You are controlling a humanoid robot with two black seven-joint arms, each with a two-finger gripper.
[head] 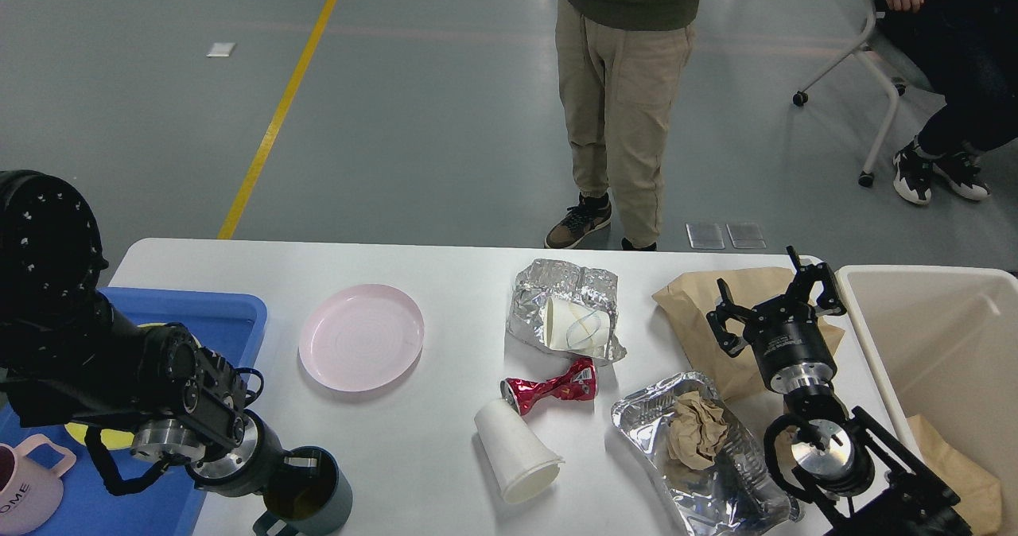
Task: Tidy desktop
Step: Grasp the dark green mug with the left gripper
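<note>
- Head view: right gripper [770, 305] hangs empty, fingers spread wide, above the brown paper bag [704, 313].
- Left gripper [296, 484] seems to grip a dark teal mug [312, 498]; its fingers are hidden, so I cannot tell.
- The desktop [445, 281] spans the lower frame, littered.
- Bag, foil tray [692, 440] and crushed red can [549, 389] look light and crumply: pinch a raised fold.

You've got a pink plate [361, 337] w/ a blue tray [227, 321] just left of it. Crushed red can [550, 390] touches a tipped white cup [517, 452]. Foil tray [700, 448] holds crumpled paper [694, 429]; beige bin [938, 345] at far right.
</note>
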